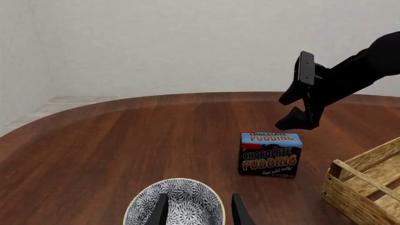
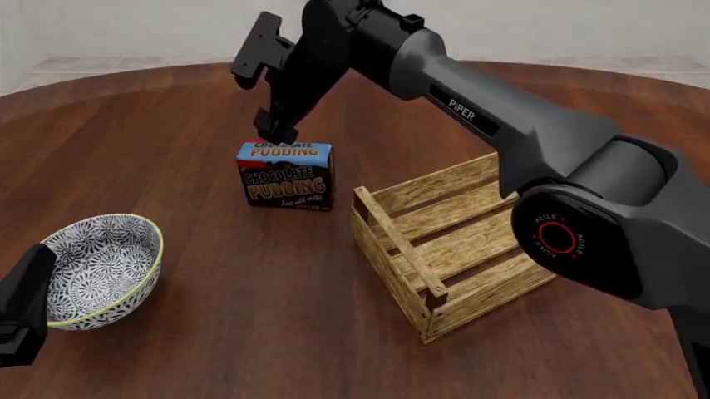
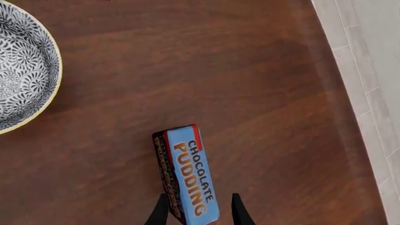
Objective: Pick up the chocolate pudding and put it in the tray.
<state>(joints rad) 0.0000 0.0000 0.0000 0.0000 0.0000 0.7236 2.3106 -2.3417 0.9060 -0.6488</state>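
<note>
Pudding is the landmark: the chocolate pudding (image 2: 286, 175) stands upright on the wooden table (image 2: 222, 324), just beside the far corner of the tray (image 2: 453, 245) and apart from it. Reaching forward across the tray, the right arm bends down so that the right gripper (image 2: 273, 131) hangs directly above the box's blue top, fingers parted wide enough to straddle its narrow width, not touching it. Nearer than the pudding sits the patterned bowl (image 2: 100, 268); the left gripper (image 1: 198, 211) is at its near left side, jaws apart and empty.
</note>
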